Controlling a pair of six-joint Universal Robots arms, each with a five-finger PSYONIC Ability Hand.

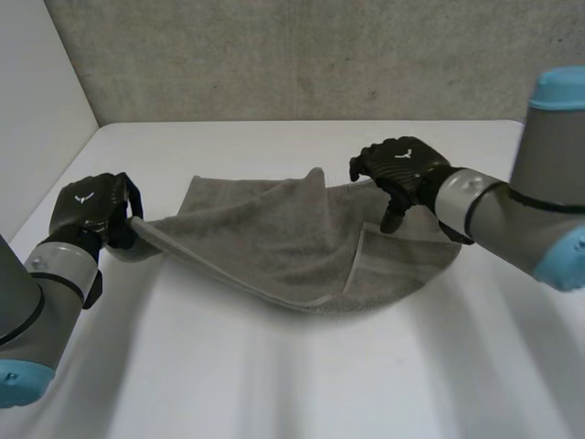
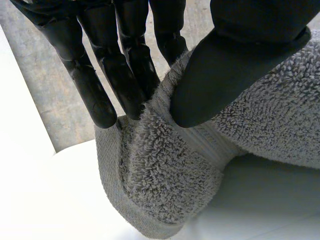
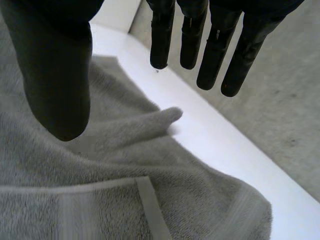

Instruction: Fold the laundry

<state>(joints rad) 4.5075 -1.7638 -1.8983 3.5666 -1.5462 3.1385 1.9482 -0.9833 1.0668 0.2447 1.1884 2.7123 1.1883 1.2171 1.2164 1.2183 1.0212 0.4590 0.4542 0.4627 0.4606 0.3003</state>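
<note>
Grey terry towel [image 1: 274,233], rumpled, partly folded over, one corner lifted off table

L hand [image 1: 91,207] grips towel [image 1: 265,233] corner; R hand [image 1: 402,166] over it

A robotics lab bench: a raw concrete wall [image 1: 302,55] rises behind the white table [image 1: 302,384], a plain white panel [image 1: 37,82] closes the table's left side, and a grey, blue-capped left arm [image 1: 50,283] and right arm [image 1: 512,215] reach over the table and the grey towel [image 1: 265,229] on it.
</note>
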